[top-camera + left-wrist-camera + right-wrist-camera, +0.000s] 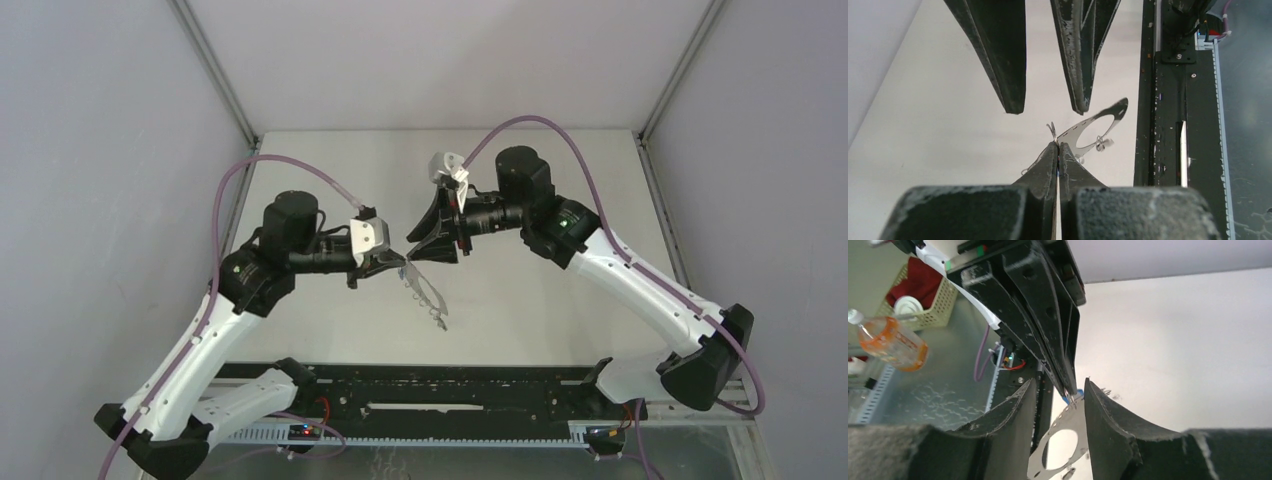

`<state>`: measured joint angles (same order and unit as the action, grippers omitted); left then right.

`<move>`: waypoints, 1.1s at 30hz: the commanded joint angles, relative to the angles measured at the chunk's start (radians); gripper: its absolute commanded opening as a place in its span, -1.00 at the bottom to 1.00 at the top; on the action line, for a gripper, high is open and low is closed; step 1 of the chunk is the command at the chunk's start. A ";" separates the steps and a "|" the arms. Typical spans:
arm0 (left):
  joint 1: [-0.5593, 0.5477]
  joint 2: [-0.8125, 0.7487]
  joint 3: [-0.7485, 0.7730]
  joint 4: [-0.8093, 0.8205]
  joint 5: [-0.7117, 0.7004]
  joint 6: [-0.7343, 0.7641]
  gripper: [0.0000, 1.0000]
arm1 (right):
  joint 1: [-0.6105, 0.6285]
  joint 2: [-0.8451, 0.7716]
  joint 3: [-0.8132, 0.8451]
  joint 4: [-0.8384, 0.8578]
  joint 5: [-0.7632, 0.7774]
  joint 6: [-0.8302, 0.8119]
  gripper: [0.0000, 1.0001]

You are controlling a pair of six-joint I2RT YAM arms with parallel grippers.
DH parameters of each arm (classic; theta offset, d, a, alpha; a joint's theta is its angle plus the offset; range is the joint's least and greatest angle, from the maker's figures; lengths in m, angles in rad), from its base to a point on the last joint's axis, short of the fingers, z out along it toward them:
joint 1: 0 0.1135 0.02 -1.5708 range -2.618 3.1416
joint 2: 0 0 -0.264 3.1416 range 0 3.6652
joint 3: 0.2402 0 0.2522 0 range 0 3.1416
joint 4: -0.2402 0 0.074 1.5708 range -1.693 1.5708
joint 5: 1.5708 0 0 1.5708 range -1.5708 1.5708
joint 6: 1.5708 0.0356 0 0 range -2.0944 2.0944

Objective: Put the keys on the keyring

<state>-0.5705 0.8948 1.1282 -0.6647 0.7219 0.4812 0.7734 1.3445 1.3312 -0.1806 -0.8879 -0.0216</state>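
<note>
The keyring (425, 295) is a thin grey flat loop with a big round opening and small rings along one edge. It hangs in the air from my left gripper (395, 262). In the left wrist view that gripper (1058, 144) is shut, one small ring (1052, 132) pokes out at its tips, and the keyring (1083, 131) dangles beyond. A speck of blue shows between the jaws. The blue key's head (1079, 392) sits at those tips in the right wrist view. My right gripper (1060, 381) stands open on either side of the left gripper's tips, holding nothing. The right gripper (425, 250) faces the left one.
A black rail (420, 385) runs along the table's near edge, below the hanging keyring. Grey walls close in the sides and back. Off the table, the right wrist view shows a yellow basket (933, 300) and an orange bottle (895, 342).
</note>
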 commanded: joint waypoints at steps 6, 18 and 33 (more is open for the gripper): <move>0.012 0.039 0.130 -0.075 0.093 0.070 -0.99 | 0.064 0.093 0.269 -0.510 0.116 -0.418 -0.11; 0.024 0.053 0.151 -0.145 0.165 0.122 -0.99 | 0.085 0.123 0.307 -0.513 0.083 -0.514 -0.28; 0.031 0.050 0.141 -0.149 0.182 0.124 -0.99 | 0.104 0.088 0.262 -0.441 0.077 -0.537 -0.30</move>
<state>-0.5465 0.9512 1.2289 -0.8333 0.8680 0.5865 0.8711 1.4670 1.5974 -0.6704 -0.7944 -0.5381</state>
